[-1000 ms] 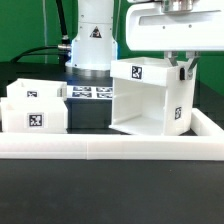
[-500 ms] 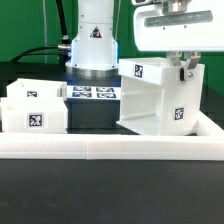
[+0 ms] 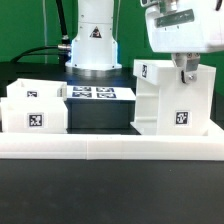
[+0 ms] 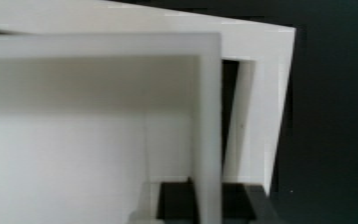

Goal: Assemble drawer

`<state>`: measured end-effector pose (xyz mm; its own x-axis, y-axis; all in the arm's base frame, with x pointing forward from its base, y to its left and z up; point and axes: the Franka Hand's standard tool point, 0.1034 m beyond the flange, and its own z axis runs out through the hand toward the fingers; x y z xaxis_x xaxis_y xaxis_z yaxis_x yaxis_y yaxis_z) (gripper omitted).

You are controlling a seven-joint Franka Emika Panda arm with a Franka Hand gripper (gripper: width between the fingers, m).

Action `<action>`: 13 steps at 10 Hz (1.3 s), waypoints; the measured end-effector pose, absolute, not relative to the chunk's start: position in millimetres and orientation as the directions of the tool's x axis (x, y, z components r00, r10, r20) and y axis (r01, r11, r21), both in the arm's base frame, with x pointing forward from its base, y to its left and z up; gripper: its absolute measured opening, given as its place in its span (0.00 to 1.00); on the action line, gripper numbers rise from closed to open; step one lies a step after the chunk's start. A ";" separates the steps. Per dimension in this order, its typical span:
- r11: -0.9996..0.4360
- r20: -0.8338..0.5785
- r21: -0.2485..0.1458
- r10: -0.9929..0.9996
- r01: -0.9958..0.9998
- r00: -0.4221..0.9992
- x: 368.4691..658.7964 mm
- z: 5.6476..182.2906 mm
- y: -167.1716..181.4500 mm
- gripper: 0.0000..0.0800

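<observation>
The drawer's large open-faced white box housing (image 3: 170,105) stands on the table at the exterior view's right, with tags on its top and side. My gripper (image 3: 186,70) comes down from above and is shut on the housing's upper wall. In the wrist view a thin white wall of the housing (image 4: 105,120) runs between my black fingers (image 4: 179,198), with the gripper (image 4: 211,198) closed on it. Two small white trays (image 3: 38,112) with tags sit together at the exterior view's left, apart from the housing.
A long low white rail (image 3: 110,148) runs along the front and turns back at the right side. The marker board (image 3: 95,93) lies flat behind the trays. The robot's white base (image 3: 95,40) stands at the back.
The housing, held in my gripper, has turned and shifted toward the exterior view's right. Its open face now shows less. The trays have not moved.
</observation>
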<state>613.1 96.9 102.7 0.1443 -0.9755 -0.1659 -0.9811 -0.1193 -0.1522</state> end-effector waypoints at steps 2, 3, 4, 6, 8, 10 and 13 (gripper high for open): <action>-0.118 -0.171 -0.149 -0.975 -0.982 0.143 626.6 100.7 97.1 0.05; -0.108 -0.173 -0.151 -0.976 -0.983 0.134 635.3 100.0 97.1 0.05; -0.095 -0.179 -0.138 -0.977 -0.986 0.119 644.7 98.8 97.0 0.05; -0.095 -0.185 -0.118 -0.976 -0.989 0.116 645.3 97.8 96.7 0.05; -0.099 -0.192 -0.097 -0.974 -0.990 0.116 646.6 98.1 96.7 0.05; -0.106 -0.190 -0.103 -0.974 -0.989 0.124 647.4 98.6 97.3 0.14; -0.254 -0.178 -0.114 -0.946 -0.961 0.271 632.4 106.1 93.5 0.59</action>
<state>632.4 93.5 106.1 0.2709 -0.9459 -0.1784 -0.9606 -0.2535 -0.1140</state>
